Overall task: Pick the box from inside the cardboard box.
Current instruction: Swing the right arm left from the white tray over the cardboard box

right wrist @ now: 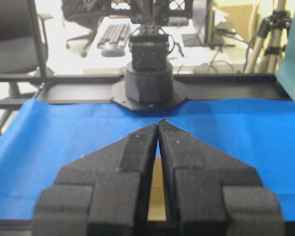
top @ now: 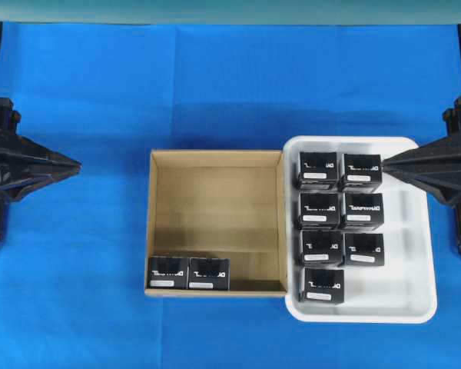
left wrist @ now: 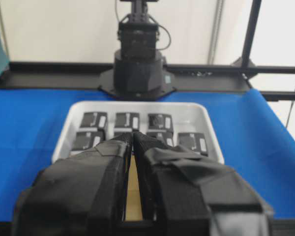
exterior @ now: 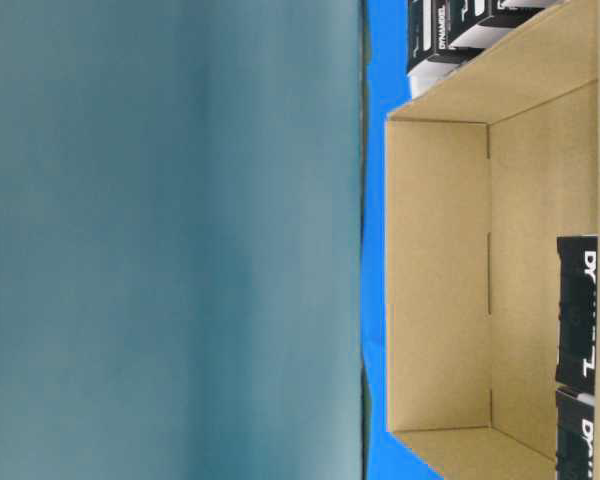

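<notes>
The cardboard box (top: 215, 207) lies in the middle of the blue cloth, and its tan inside also shows in the table-level view (exterior: 450, 280). Two black boxes stand side by side in its near left corner, one (top: 168, 272) at the wall and the other (top: 209, 273) to its right; both show at the edge (exterior: 577, 325). My left gripper (top: 78, 163) hovers shut, left of the cardboard box and apart from it, its tips together (left wrist: 133, 133). My right gripper (top: 387, 161) is shut and empty (right wrist: 159, 123), its tips over the white tray's far right part.
A white plastic tray (top: 415, 231) touches the cardboard box's right wall and holds several identical black boxes (top: 318, 171). The tray (left wrist: 209, 125) shows beyond the left fingers. Each arm's base (right wrist: 149, 73) stands at a table end. Blue cloth (top: 215, 92) covers the table.
</notes>
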Available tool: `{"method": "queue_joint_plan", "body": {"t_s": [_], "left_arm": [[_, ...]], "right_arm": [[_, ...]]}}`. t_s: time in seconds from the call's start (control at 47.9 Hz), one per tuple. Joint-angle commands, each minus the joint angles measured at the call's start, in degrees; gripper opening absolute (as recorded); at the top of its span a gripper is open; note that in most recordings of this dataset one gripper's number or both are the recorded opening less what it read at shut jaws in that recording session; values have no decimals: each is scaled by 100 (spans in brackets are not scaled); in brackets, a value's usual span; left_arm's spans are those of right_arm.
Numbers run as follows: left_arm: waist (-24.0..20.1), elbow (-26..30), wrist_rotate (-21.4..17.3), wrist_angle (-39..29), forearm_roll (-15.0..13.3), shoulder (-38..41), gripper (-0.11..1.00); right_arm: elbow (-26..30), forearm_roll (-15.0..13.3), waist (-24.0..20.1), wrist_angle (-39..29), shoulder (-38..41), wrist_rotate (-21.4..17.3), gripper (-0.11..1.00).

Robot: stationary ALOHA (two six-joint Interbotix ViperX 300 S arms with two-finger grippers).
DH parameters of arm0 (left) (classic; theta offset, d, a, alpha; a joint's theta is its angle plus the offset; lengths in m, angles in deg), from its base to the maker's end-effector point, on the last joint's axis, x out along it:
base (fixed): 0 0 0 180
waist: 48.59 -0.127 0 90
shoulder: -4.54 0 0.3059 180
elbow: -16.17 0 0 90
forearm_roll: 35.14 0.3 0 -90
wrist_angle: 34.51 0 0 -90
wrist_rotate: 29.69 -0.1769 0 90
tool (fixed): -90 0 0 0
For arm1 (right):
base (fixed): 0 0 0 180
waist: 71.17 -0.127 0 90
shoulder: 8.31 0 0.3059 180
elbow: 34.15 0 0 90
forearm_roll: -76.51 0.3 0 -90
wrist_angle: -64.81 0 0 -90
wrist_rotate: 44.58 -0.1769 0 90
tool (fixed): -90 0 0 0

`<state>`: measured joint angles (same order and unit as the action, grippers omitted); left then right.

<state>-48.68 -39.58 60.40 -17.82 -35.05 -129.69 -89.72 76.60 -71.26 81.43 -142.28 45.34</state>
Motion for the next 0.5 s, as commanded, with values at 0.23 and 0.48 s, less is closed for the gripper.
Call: {"method": "queue_joint_plan", "body": {"t_s": [0.23, 0.48], "left_arm": [[35, 246, 26, -88, 97, 141, -5], [79, 413, 18, -633, 88, 141, -5]], "right_arm": [[422, 536, -149, -615, 527, -747, 3], [1230, 536, -202, -1688, 1617, -1310, 3]]}}
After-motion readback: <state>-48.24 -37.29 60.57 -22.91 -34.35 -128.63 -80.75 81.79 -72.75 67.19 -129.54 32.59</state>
